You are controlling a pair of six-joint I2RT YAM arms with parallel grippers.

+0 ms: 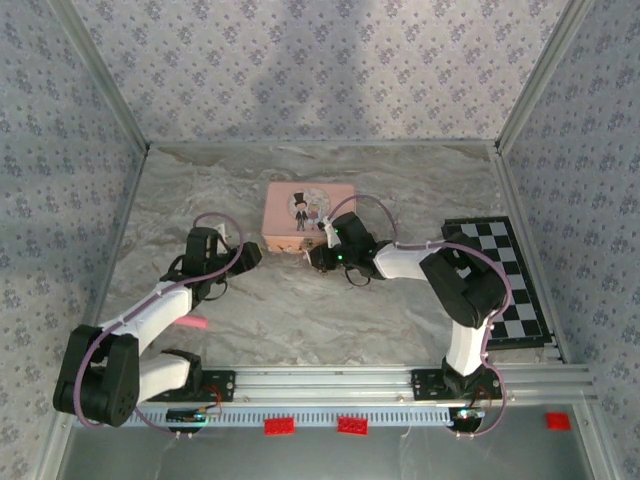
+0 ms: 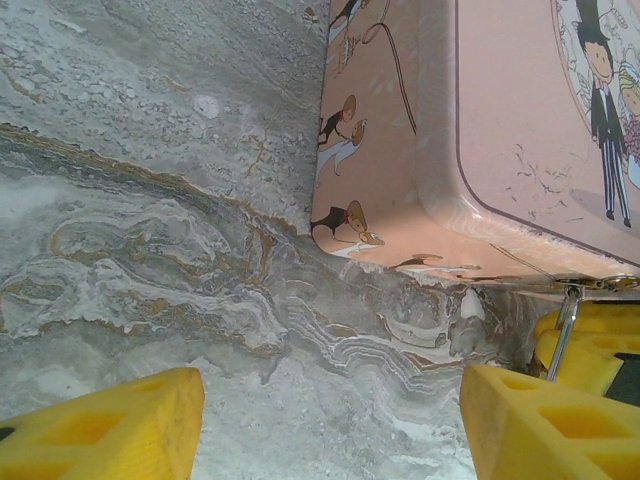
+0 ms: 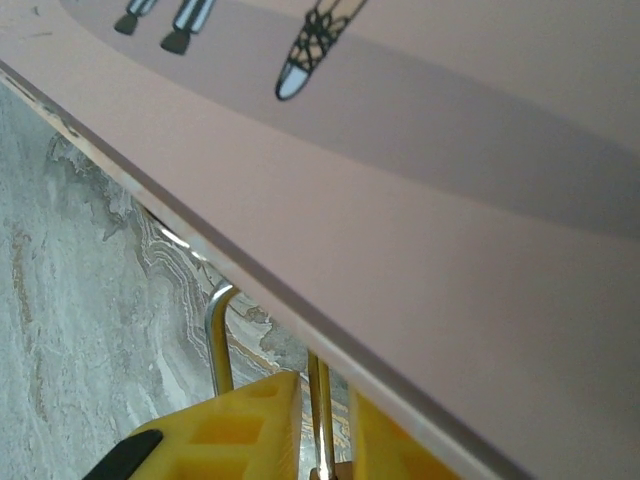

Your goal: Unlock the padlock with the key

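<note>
Right claw [image 3: 322,398] closing on padlock [image 3: 318,400] by its thin shackle [image 3: 214,335], not yet tight between the pads [image 3: 250,425], just under box [image 3: 450,250] edge | left claw [image 2: 332,392] released, padlock off to its right | I judge padlock light, rigid, slick metal; better hold is the body, hidden here.
</note>
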